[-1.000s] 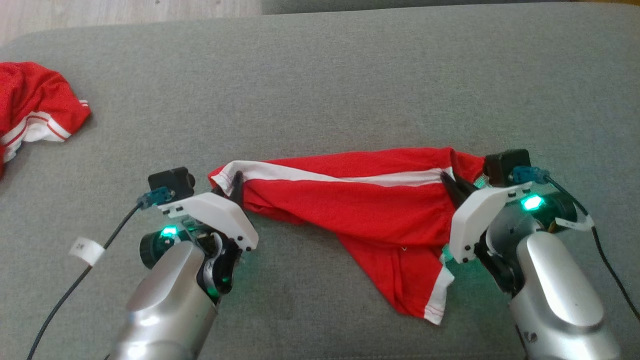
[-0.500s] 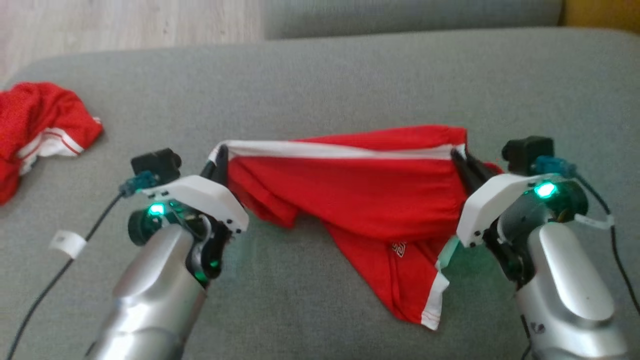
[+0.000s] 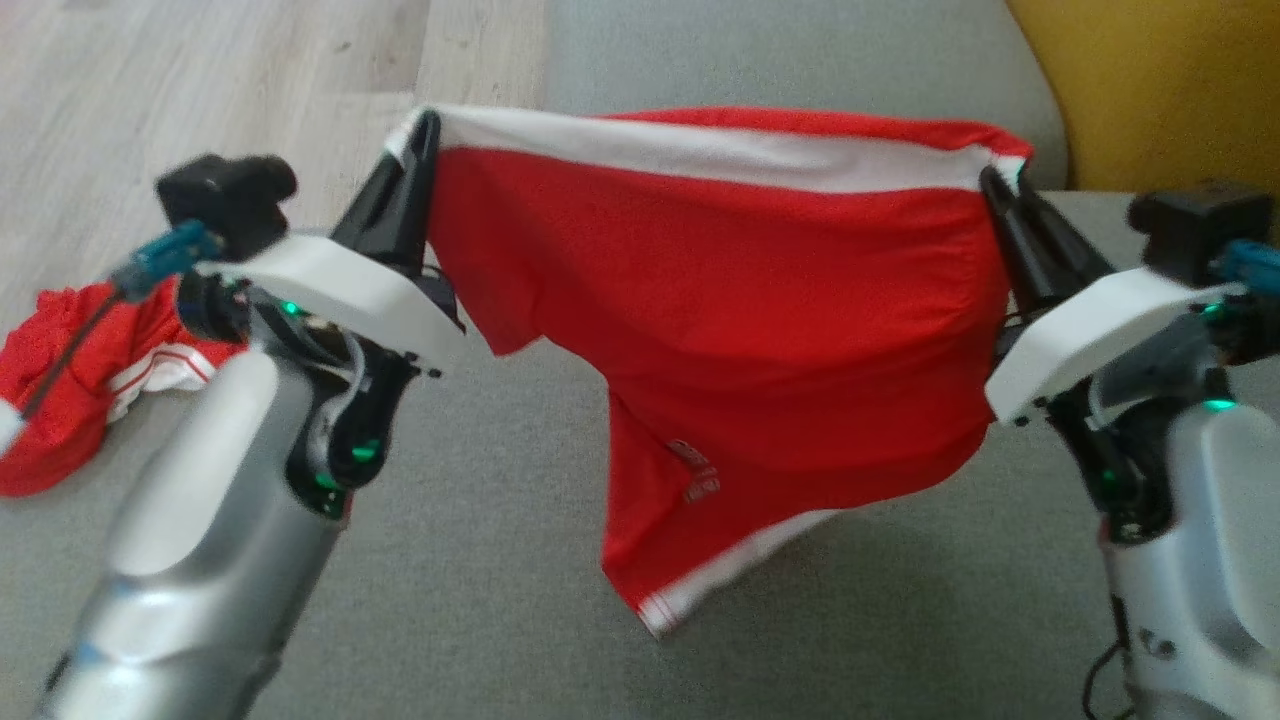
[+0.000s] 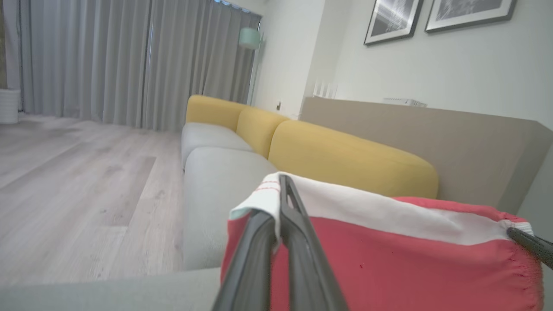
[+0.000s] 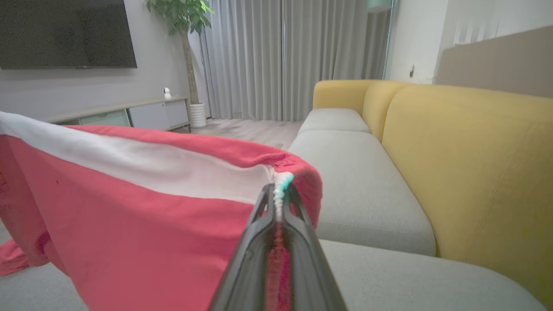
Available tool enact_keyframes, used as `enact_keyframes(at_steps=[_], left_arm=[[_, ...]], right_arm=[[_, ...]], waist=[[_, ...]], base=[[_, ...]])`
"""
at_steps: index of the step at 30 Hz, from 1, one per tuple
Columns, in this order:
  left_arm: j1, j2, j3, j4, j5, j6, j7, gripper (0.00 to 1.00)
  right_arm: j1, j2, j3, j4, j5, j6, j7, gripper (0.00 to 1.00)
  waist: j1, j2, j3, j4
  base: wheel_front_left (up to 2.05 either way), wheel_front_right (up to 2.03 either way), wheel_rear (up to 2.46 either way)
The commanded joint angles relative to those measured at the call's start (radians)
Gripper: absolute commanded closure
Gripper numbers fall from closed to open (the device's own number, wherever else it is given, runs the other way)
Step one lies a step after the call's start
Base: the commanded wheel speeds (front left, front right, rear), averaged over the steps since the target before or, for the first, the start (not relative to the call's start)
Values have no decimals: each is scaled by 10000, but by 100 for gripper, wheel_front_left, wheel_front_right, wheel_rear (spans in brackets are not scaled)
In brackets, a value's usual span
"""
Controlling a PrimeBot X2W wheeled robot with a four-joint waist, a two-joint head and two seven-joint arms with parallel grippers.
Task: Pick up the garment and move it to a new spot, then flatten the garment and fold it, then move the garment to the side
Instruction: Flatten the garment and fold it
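Holding the red shorts [image 3: 720, 300] up in the air above the grey sofa seat [image 3: 500, 580], spread wide between the two claws. Gripping by the white band at the top, pulled nearly straight from one side to the other.

Pinching the left corner of the band with the left claw [image 3: 422, 125], fingers pressed together, white cloth folded over one finger in the left wrist view. Pinching the right corner with the right claw [image 3: 992, 180], also pressed fully together, a small bit of white and greenish edge poking out past the fingertips in the right wrist view. Raised to about the same height on both sides.

Hanging below the band in loose red folds, with one leg dropping lowest near the middle, white hem at its end and a small pale logo above. Cannot tell whether touching the seat with that hem.

Lying crumpled on the seat at far left, behind the left arm: a second red piece of clothing [image 3: 60, 430] with white stripes, well apart from the shorts. Beyond the seat: wooden floor [image 3: 200, 80] at upper left, yellow sofa back [image 3: 1150, 90] at upper right. Further in the room, in the wrist views: grey curtains [image 4: 108, 65], framed pictures [image 4: 395, 21] on the wall, a dark screen [image 5: 65, 32], a plant [image 5: 181, 17].
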Motion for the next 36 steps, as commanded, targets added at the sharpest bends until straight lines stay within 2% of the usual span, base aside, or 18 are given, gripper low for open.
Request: enact_keyframes(at_steps=[1,11,17,20,25,29,32,36], left_arm=[[-571,479,548,-734,118,102,111,100],[-570,1551,1214,-4623,107,941,1148,100],[-402,1856,1329,-5291,-18,1166,1594,100],[-218,1854,1253,-5206,-183,1164,1735,100],[-290,1744,1049,-4339,-375,936,1849,100],[-1406,1782,984,-3043,-132,557,1920,100],[-2856,1708,960,-1805,330,161,1662,100],[-4972,1434,954,-141,1141,-335,699,100]], right_arm=[[-186,-123,100,-687,139,75,144,100],[-82,-367,-440,-4086,322,75,1284,100],[-139,-444,-641,-5080,277,75,1817,100],[-143,-471,-581,-5093,296,75,2094,100],[-500,-557,-28,-3961,461,75,2391,100],[-2059,-732,679,-2317,525,75,2222,100],[-3844,-700,1056,-809,339,75,1547,100],[-6202,-209,1139,1382,-274,75,54,100]], waist=[[2,0,-132,-19],[2,0,-250,-52],[2,0,47,-34],[2,0,369,-30],[2,0,1262,-113],[2,0,2361,-275],[2,0,2961,-349],[2,0,3417,-454]], base=[[0,0,0],[0,0,0],[0,0,0],[0,0,0],[0,0,0],[0,0,0],[0,0,0],[0,0,0]])
